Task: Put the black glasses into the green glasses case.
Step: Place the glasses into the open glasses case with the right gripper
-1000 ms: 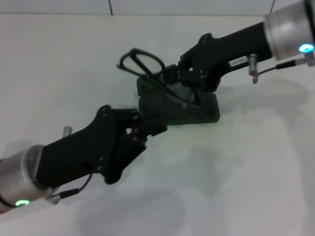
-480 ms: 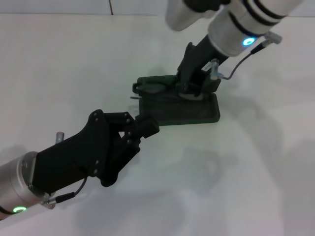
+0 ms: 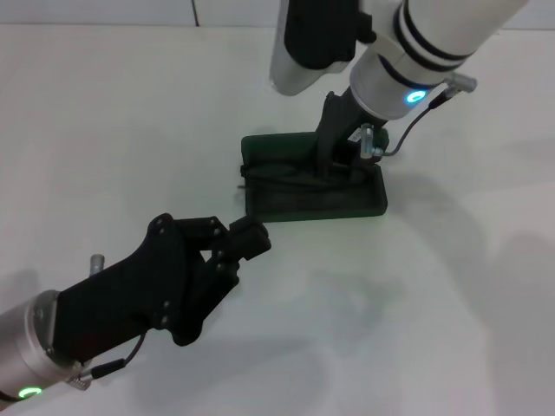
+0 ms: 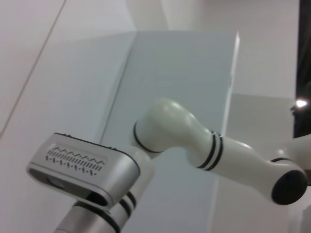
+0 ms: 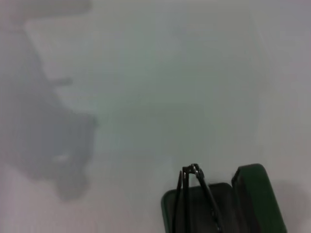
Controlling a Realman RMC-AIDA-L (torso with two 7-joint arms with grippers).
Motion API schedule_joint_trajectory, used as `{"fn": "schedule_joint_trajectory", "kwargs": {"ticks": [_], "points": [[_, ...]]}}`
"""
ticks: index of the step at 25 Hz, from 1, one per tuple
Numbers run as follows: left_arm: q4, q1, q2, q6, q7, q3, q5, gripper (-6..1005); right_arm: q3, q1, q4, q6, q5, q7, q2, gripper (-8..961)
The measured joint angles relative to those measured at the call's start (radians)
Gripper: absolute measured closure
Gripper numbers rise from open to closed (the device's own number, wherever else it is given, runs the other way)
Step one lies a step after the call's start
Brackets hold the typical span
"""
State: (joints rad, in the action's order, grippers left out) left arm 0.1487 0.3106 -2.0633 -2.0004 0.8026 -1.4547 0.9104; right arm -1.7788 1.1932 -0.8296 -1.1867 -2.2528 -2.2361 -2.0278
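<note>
The black glasses (image 3: 282,176) are right at the open green glasses case (image 3: 364,204) on the white table (image 3: 451,295); the right tool (image 3: 334,166) reaches down into the case, its grip impossible to tell; the left tool (image 3: 250,238) sits just beside the case's near corner, narrow, holding nothing.

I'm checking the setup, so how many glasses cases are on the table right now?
1. The green case lies open mid-table, under the right gripper, with the glasses right at it. The left gripper sits just beside its near corner. Nothing suggests another, though the arms hide some table.
</note>
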Motion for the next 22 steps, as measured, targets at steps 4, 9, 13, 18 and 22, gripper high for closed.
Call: {"fn": "schedule_joint_trajectory", "kwargs": {"ticks": [4, 9, 13, 18, 22], "points": [[-0.008, -0.002, -0.005, 0.036, 0.0, 0.001, -0.002, 913, -0.057, 0.02, 0.03, 0.032, 0.005, -0.026, 0.0, 904], [-0.011, 0.007, -0.015, 0.059, -0.01, -0.005, 0.019, 913, -0.124, 0.034, 0.051, 0.081, 0.006, -0.071, 0.0, 904], [-0.011, 0.007, -0.017, 0.061, -0.017, -0.002, 0.028, 913, -0.127, 0.031, 0.064, 0.102, 0.005, -0.074, 0.0, 904], [-0.011, 0.012, -0.014, 0.061, -0.02, 0.001, 0.023, 912, -0.131, 0.027, 0.088, 0.131, 0.004, -0.074, 0.0, 904], [-0.011, 0.017, -0.017, 0.068, -0.021, 0.004, 0.02, 912, -0.151, 0.033, 0.105, 0.145, 0.007, -0.074, 0.0, 904]]}}
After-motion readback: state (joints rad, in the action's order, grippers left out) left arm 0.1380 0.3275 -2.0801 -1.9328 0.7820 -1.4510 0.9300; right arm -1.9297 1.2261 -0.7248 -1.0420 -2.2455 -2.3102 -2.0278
